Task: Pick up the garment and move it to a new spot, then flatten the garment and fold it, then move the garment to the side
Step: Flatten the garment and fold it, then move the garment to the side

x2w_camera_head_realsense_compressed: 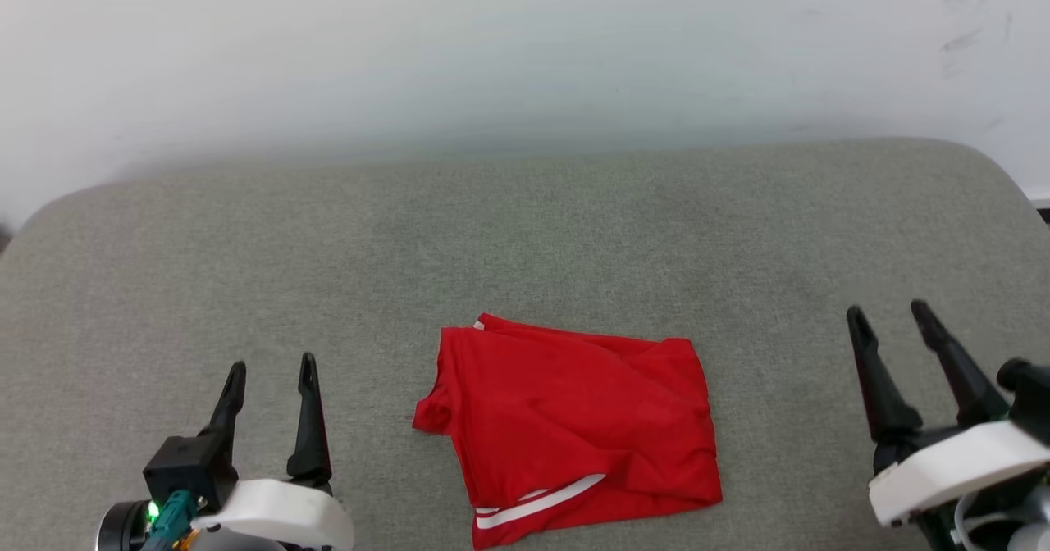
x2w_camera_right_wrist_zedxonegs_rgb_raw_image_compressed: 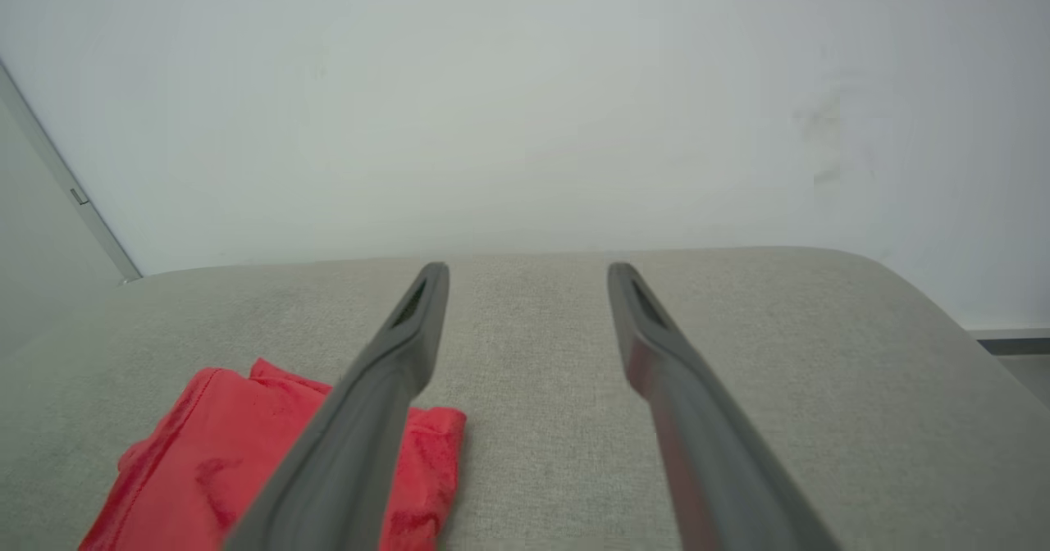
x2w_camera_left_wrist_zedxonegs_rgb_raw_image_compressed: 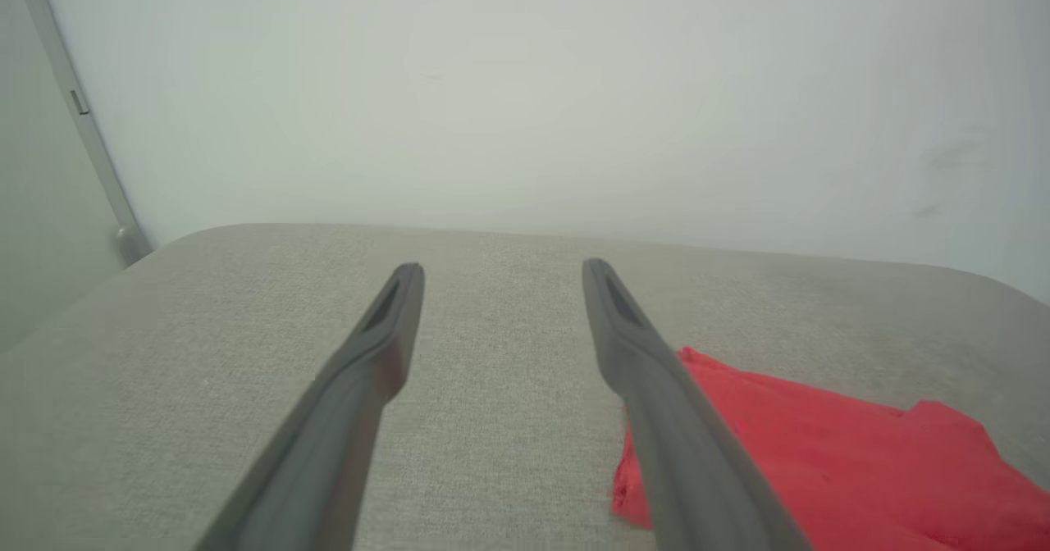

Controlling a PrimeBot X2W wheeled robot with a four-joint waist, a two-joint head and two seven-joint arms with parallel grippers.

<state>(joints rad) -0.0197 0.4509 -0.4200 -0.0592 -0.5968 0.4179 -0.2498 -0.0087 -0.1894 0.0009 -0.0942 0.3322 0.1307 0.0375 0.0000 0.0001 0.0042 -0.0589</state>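
Robot's left gripper (x2w_camera_head_realsense_compressed: 272, 362) with two long, tapering black fingers (x2w_camera_head_realsense_compressed: 310, 428) on a black block (x2w_camera_head_realsense_compressed: 184, 461), white moulded wrist shell (x2w_camera_head_realsense_compressed: 279, 514), small green light (x2w_camera_head_realsense_compressed: 152, 508) beside a teal connector (x2w_camera_head_realsense_compressed: 171, 520), right gripper (x2w_camera_head_realsense_compressed: 887, 308) alike, white shell over pale cables (x2w_camera_head_realsense_compressed: 976, 526), slotted grey fingertips (x2w_camera_left_wrist_zedxonegs_rgb_raw_image_compressed: 406, 284)

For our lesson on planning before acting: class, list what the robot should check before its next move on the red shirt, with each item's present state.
1. The left end effector is open: ok.
2. The right end effector is open: ok.
3. Both clear of the red shirt: ok, one each side.
4. The shirt rests on the grey cushion: ok.
5. Shirt flat: not ok, rumpled and doubled over.
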